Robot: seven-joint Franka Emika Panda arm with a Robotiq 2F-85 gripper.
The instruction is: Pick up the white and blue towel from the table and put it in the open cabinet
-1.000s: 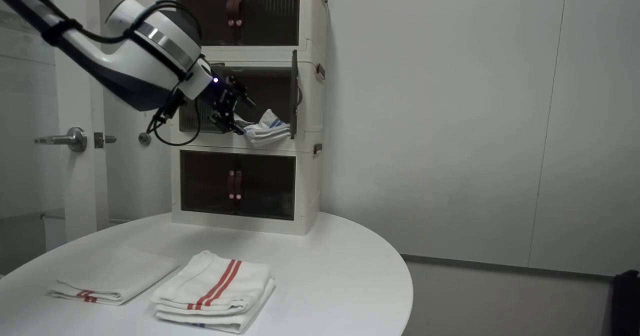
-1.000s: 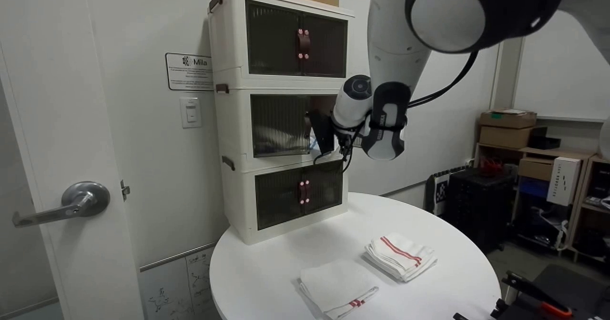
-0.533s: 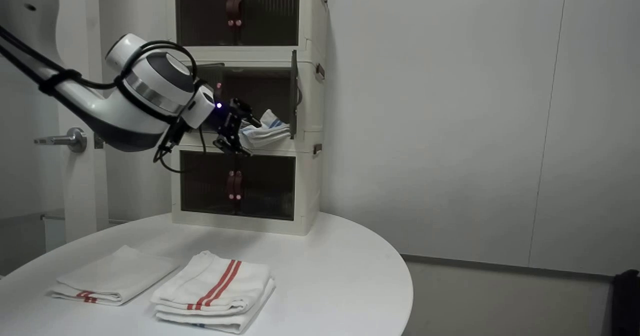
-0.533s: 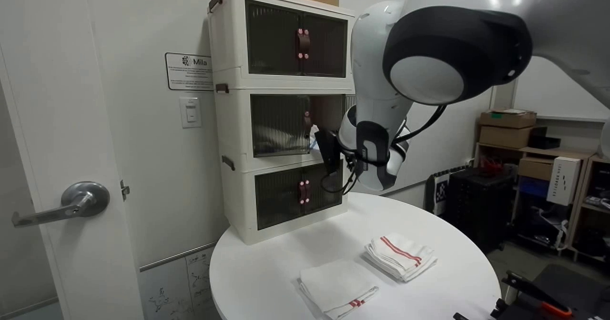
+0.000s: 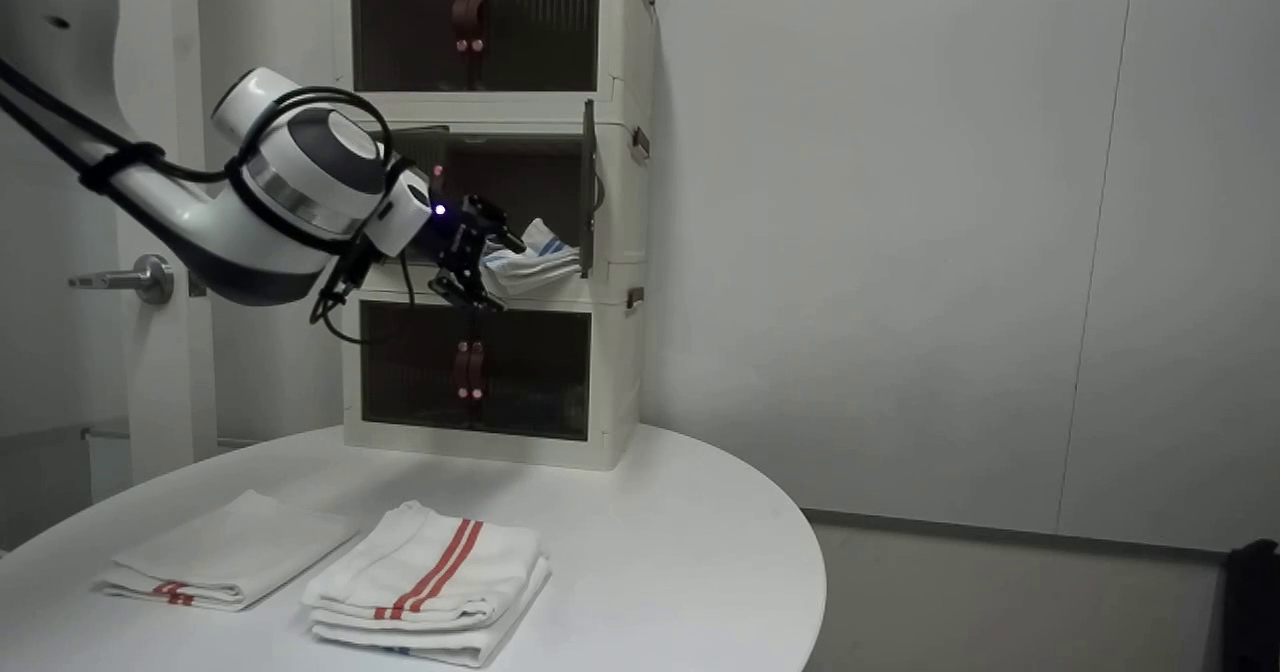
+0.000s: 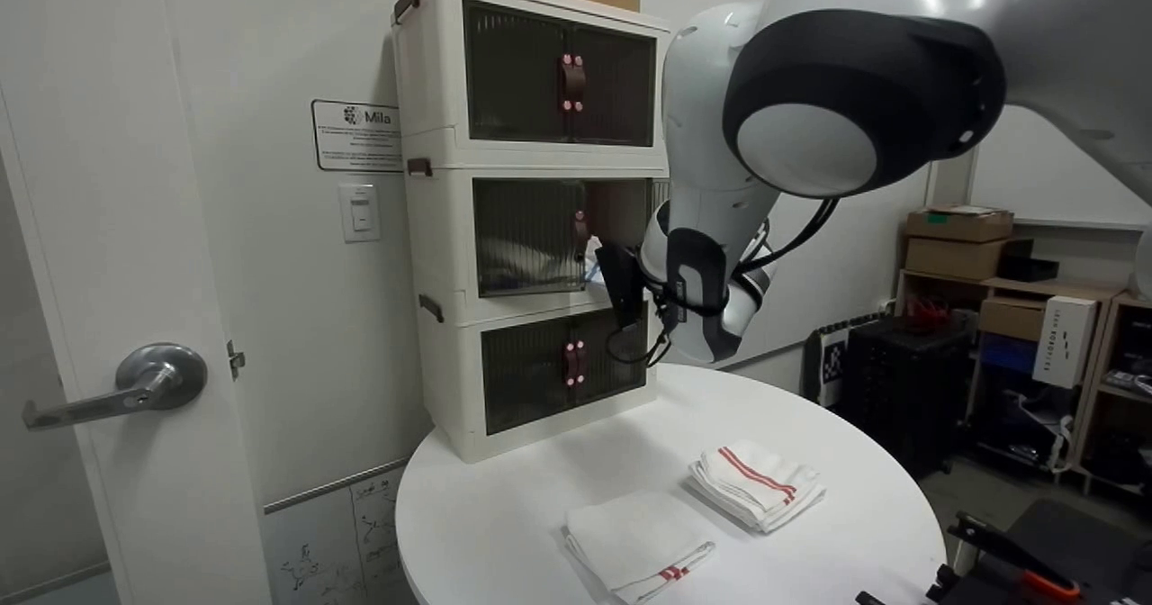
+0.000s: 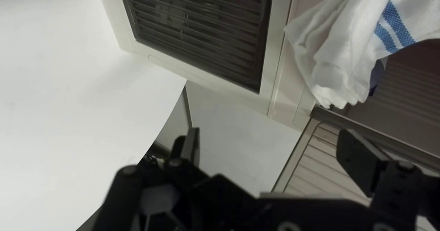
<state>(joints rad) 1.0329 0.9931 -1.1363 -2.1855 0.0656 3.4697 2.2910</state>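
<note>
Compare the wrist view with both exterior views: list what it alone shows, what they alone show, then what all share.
Only the wrist view: a straight look into the open gripper, nothing between its fingers, and the weave of the blue stripes.
Only the exterior views: the dark-fronted top unit, the arm, a flat red-striped towel and a folded pile with red stripes on top.
All: the white and blue towel at the opening of the cabinet, the dark-fronted bottom unit and the table.

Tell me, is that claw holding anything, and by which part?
Nothing is held: the gripper stands open, and the blue-striped towel lies outside its grip.
</note>
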